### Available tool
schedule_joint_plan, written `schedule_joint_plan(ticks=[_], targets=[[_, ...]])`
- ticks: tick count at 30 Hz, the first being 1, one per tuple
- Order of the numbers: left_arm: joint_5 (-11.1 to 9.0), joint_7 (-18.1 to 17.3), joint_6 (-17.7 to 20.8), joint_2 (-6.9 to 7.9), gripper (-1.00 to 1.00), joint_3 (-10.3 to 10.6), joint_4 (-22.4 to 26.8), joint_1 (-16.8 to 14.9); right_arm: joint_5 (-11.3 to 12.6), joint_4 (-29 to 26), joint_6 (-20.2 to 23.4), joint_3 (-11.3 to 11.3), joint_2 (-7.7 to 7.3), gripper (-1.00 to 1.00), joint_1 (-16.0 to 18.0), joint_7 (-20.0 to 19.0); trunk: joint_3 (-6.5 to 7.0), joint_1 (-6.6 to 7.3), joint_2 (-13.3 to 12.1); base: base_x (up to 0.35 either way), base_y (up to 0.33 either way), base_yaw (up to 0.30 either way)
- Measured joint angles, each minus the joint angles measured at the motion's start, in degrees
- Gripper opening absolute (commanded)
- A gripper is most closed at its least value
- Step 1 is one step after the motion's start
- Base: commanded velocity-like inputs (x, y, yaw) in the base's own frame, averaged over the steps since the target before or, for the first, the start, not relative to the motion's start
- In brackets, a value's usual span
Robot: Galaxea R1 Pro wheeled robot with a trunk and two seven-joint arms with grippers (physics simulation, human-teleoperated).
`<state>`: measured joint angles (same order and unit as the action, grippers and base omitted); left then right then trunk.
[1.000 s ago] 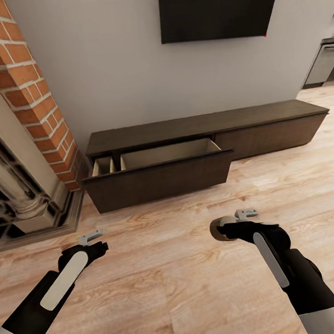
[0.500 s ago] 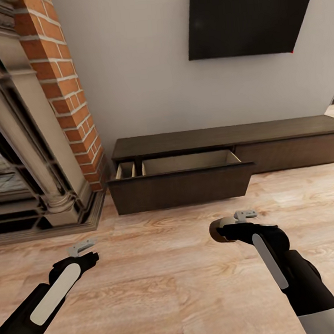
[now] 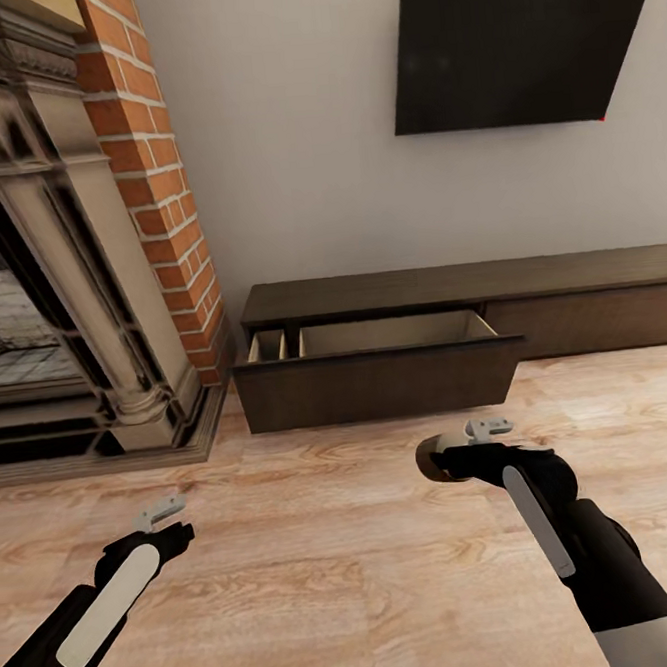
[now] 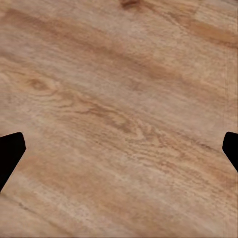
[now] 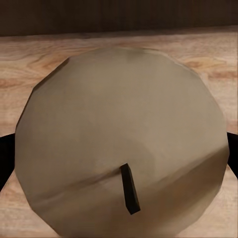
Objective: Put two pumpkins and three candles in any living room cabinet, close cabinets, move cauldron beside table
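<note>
Between the right gripper's (image 3: 436,458) fingers, one candle (image 5: 121,148) is clamped; cabinet (image 3: 472,308) drawer (image 3: 377,375) stands open, stowing and closing remain. Left gripper (image 3: 157,516) spread, empty.

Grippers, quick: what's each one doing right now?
Left gripper: open, empty, over bare floor.
Right gripper: shut on a candle.

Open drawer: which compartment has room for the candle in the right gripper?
The drawer's wide compartment, right of the divider, looks bare. The small one by the fireplace is narrow. The candle sits in the right gripper.
</note>
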<state>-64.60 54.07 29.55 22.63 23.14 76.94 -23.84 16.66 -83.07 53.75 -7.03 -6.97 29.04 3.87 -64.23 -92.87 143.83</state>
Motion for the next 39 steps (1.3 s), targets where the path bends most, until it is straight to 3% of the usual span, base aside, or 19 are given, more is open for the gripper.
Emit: schedule_joint_plan(ticks=[5,9,11,14,18,19,20,22,25,28,29,33,39], targets=[[0.19,0.04,-2.16,0.00,1.00,-0.01,-0.98,0.12,-0.03,0.11,-0.07,-0.40,0.06,-1.00,-0.20,-0.03,0.00,0.00,0.00,0.000,0.000,0.268],[0.27,-0.07,-5.75,0.43,1.00,-0.01,-2.15,0.63,0.38,0.37,-0.19,-3.43,0.43,-1.00,-0.77,-0.07,0.00,0.00,0.00,0.000,0.000,0.277],[0.33,-0.22,-7.51,0.98,1.00,-0.01,-2.56,1.43,0.22,0.45,-0.79,-3.87,0.90,-1.00,-0.81,-0.04,0.00,0.00,0.00,0.000,0.000,0.278],[0.47,-0.40,-14.47,1.71,1.00,0.03,-2.91,4.89,0.14,0.51,-2.53,-4.22,2.37,-1.00,-1.01,0.07,-0.01,0.00,0.00,0.000,0.000,0.278],[1.76,-1.18,-23.45,1.88,1.00,0.08,-2.98,8.70,-0.03,0.78,-3.47,-4.35,3.01,-1.00,-1.29,0.06,-0.04,0.00,0.00,0.000,0.000,0.278],[2.17,-2.02,-25.46,1.90,1.00,0.08,-2.99,9.42,-0.23,1.09,-3.81,-4.36,3.27,-1.00,-1.33,0.08,-0.06,0.00,0.00,0.000,0.000,0.278],[2.74,-5.25,-27.98,2.04,1.00,-0.01,-2.93,10.40,-0.20,1.84,-4.68,-4.39,3.88,-1.00,-1.37,0.09,-0.09,0.00,0.00,0.000,0.000,0.278],[2.97,-10.09,-28.87,3.31,1.00,-0.57,-2.11,10.85,-0.44,2.88,-5.99,-4.38,4.32,-1.00,-1.38,0.14,-0.13,0.00,0.00,0.000,0.000,0.279],[1.99,-15.34,-28.93,6.79,1.00,-2.74,3.07,11.08,-0.52,4.57,-8.53,-4.41,4.65,-1.00,-1.39,0.35,-0.21,0.00,0.00,0.000,0.000,0.279],[-2.41,-17.03,-28.70,8.84,1.00,-3.66,6.03,11.15,-0.60,8.17,-11.69,-4.65,5.79,-1.00,-1.40,1.98,-0.30,-0.01,0.00,0.000,0.000,0.278],[-4.07,-17.38,-28.66,10.99,1.00,-3.76,4.91,11.15,-1.61,11.34,-15.00,-4.87,6.74,-1.00,-1.40,3.58,-0.32,-0.01,-0.01,0.000,0.000,0.278],[-4.79,-17.59,-28.72,12.23,1.00,-3.77,3.14,11.17,-2.42,12.76,-16.70,-5.84,8.29,-1.00,-1.39,5.57,-0.43,0.00,0.00,0.000,0.000,0.278],[-4.87,-17.52,-28.88,12.14,1.00,-3.72,2.90,11.18,-2.89,12.93,-16.75,-7.04,8.77,-1.00,-1.38,5.83,-0.58,0.00,0.00,0.000,0.000,0.278]])
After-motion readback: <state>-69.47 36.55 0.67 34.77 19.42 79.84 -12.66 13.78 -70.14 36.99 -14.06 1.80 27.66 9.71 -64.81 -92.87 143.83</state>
